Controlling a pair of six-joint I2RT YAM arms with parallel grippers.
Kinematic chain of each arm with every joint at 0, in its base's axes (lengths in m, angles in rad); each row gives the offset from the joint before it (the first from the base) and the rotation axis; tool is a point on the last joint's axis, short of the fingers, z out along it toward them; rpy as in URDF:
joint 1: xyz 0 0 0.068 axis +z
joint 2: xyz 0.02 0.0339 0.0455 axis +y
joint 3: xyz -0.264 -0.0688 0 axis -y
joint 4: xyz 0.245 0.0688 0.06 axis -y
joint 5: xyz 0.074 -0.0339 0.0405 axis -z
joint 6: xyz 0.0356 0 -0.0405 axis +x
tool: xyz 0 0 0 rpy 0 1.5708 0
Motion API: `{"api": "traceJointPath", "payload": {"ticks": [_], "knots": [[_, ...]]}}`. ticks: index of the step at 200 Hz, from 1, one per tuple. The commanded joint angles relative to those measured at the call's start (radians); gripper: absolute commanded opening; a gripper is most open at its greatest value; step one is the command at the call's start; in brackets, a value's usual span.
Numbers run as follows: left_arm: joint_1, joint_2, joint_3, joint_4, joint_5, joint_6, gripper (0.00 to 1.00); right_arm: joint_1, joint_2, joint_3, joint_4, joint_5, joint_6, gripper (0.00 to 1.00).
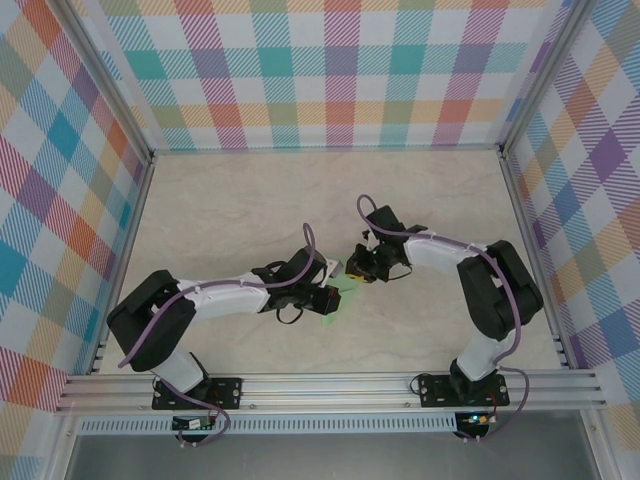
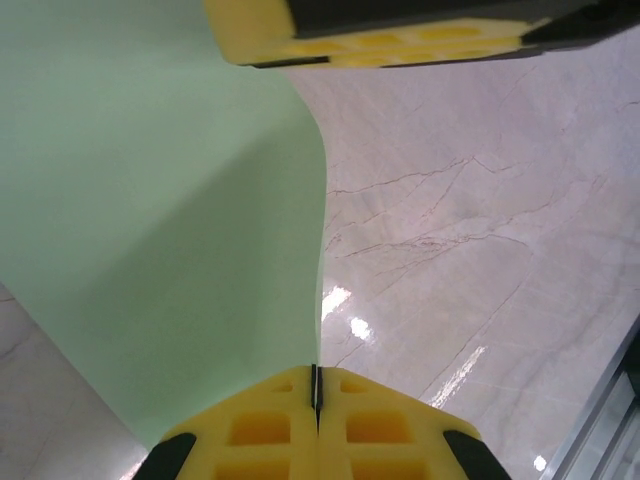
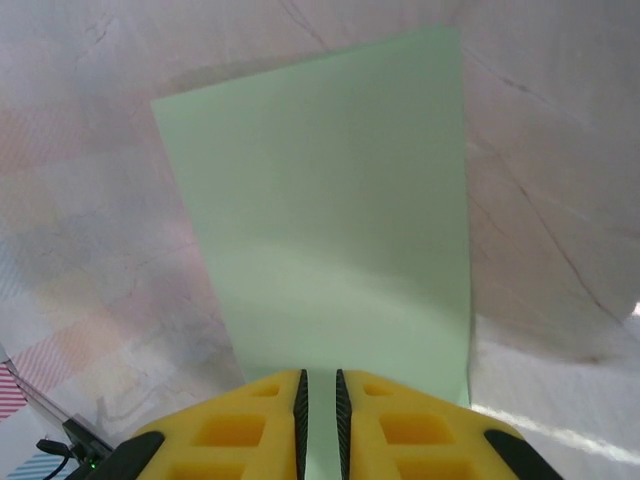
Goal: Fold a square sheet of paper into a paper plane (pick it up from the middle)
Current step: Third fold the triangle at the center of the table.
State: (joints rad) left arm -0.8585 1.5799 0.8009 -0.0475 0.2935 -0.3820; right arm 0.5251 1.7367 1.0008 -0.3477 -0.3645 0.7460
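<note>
The sheet of paper [image 1: 346, 291], pale green, is up off the table [image 1: 230, 210] near its middle, caught between the two arms' tips. From the left wrist it [image 2: 150, 200] rises as a broad, gently curved sheet, one edge running straight down into the yellow fingers. The left gripper [image 2: 315, 385] is clamped tight on that edge, with only a hairline seam between its pads. At the far end of the paper a yellow finger [image 2: 380, 40] of the other arm sits against it. From the right wrist the paper [image 3: 330, 200] spreads away as a smooth rectangle. The right gripper [image 3: 320, 385] has its fingers nearly together, with green showing in the narrow slit. I can't tell if they actually pinch it. Checked walls [image 1: 330, 70] surround the table.
</note>
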Motion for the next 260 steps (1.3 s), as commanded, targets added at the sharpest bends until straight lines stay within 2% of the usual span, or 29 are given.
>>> {"api": "traceJointPath", "payload": {"ticks": [1,60,122,260], "knots": [[0.023,0.006,-0.006,0.013,0.05,-0.005,0.0,-0.004,0.044,0.048,-0.05,-0.002,-0.046,0.17],[0.04,0.045,0.016,-0.01,0.094,0.013,0.0,-0.004,0.15,0.118,-0.114,0.052,-0.114,0.16],[0.082,0.055,0.049,-0.07,0.088,0.031,0.0,-0.004,0.177,0.133,-0.16,0.072,-0.2,0.15],[0.1,0.14,0.118,-0.138,0.036,0.064,0.04,-0.003,0.187,0.139,-0.159,0.05,-0.197,0.16]]}}
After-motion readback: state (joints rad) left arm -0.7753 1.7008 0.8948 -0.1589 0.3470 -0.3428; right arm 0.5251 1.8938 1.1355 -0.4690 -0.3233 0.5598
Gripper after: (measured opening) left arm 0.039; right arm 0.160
